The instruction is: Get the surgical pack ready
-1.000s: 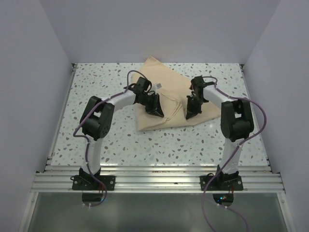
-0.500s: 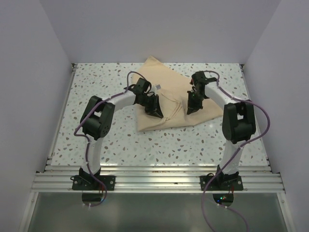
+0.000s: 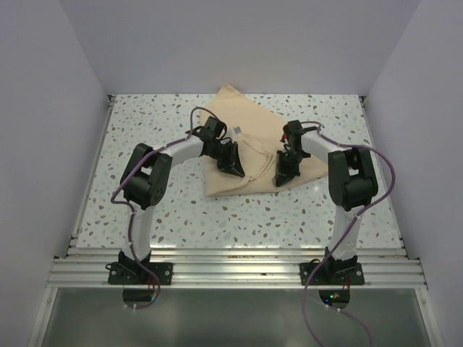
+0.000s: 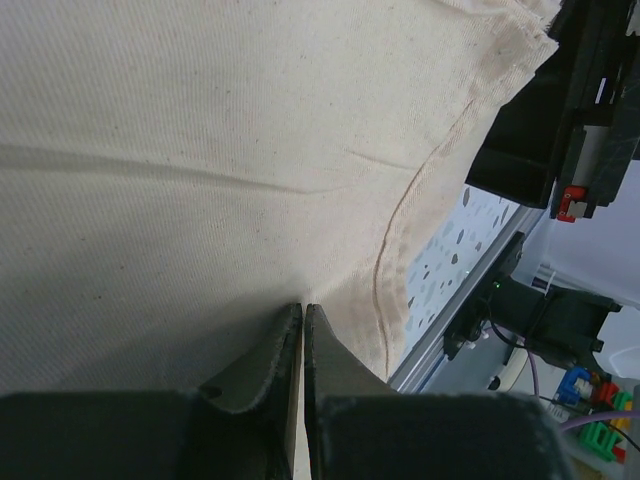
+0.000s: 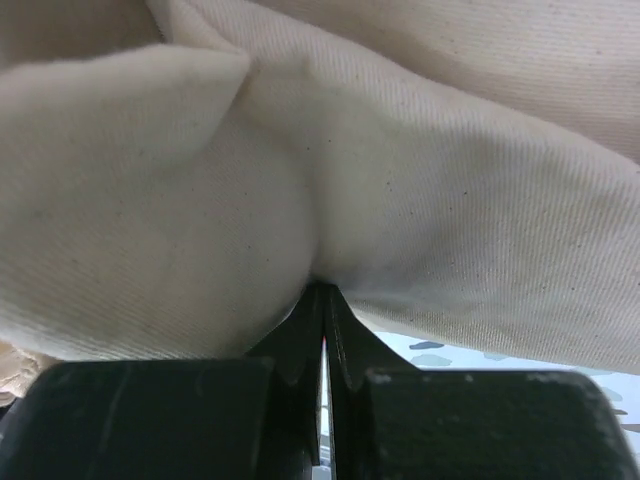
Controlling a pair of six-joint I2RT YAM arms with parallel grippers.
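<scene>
Speckled worktop (image 3: 145, 137), both arms reaching in from the near edge. Wrap sheet (image 3: 249, 126), tan-beige, lies rumpled and partly folded at the far centre of the worktop, one corner pointing toward the back wall. Left arm rises from its base, elbow high on the left, forearm running right and down onto the sheet's near-left part. Left hand (image 3: 237, 170) points down and slightly right, fingers drawn almost together with only a thin slit between them, tips nipped on the cloth where a long crease runs in (wrist view shows the weave pulled toward the tips). Right arm mirrors it: elbow high on the right, forearm angled left, wrist tipped steeply down. Right hand (image 3: 281, 179) sits on the sheet's near-right part, fingers pressed tight together on a pinch of cloth, with fabric bulging in soft folds around its tips. The two hands are near each other, apart.
</scene>
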